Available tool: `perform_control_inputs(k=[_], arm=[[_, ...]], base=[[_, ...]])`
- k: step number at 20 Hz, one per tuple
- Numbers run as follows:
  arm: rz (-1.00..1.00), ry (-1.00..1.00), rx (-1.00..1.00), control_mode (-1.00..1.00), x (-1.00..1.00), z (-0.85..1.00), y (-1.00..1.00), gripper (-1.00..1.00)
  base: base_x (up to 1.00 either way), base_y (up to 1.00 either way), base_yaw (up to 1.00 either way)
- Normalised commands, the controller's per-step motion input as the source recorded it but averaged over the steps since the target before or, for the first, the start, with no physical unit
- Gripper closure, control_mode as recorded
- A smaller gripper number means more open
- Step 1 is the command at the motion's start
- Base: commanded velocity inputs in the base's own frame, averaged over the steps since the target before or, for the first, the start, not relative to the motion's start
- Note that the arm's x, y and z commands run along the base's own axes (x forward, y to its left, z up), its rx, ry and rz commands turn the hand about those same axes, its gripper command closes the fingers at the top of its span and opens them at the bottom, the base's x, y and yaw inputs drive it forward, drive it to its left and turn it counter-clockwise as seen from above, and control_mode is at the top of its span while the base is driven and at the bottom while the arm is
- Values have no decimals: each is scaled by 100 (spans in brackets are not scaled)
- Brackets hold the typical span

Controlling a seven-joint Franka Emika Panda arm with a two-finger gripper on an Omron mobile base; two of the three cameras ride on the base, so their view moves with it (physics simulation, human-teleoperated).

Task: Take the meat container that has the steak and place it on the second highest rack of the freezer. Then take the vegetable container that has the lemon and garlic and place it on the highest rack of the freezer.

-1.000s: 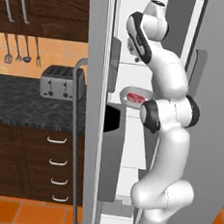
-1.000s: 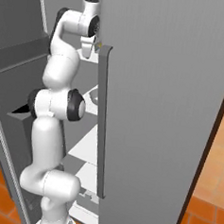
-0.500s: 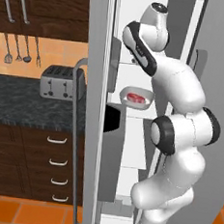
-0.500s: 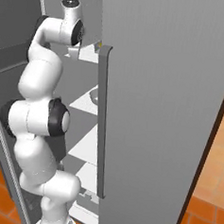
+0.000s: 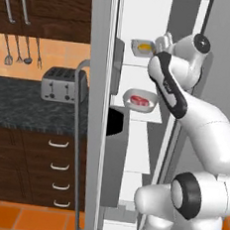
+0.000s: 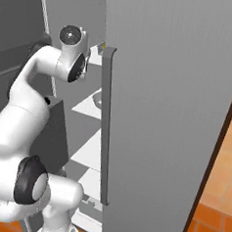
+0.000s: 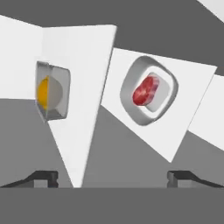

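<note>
The freezer (image 5: 92,134) stands open with white shelves. On the highest rack (image 5: 137,58) sits the vegetable container (image 5: 143,47) with the yellow lemon (image 7: 43,92) and the pale garlic (image 7: 56,92). One shelf below, the second highest rack (image 5: 149,113) carries the meat container (image 5: 140,101) with the red steak (image 7: 145,91). My gripper (image 5: 161,42) hovers just right of the vegetable container, apart from it. In the hand view the gripper (image 7: 113,177) is open, fingers wide, nothing between them.
The freezer's grey door (image 6: 167,116) with its long bar handle (image 6: 105,127) fills the right side. A dark bin (image 5: 114,157) sits lower inside. A toaster (image 5: 60,84) stands on the dark counter (image 5: 32,114) at left, with drawers below and utensils (image 5: 23,53) hanging above.
My arm has leaned out to the right, bringing the hand down beside the top shelf. The vegetable container on the top shelf has come into sight. The jaws stay open.
</note>
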Motion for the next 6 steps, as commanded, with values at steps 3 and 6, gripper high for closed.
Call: perform_control_inputs(k=[3,6], arm=[[0,-58,0,-100,-100,4,-5,-100],[0,-62,0,-100,-100,8,0,-100]], base=[[0,0,0],[0,0,0]])
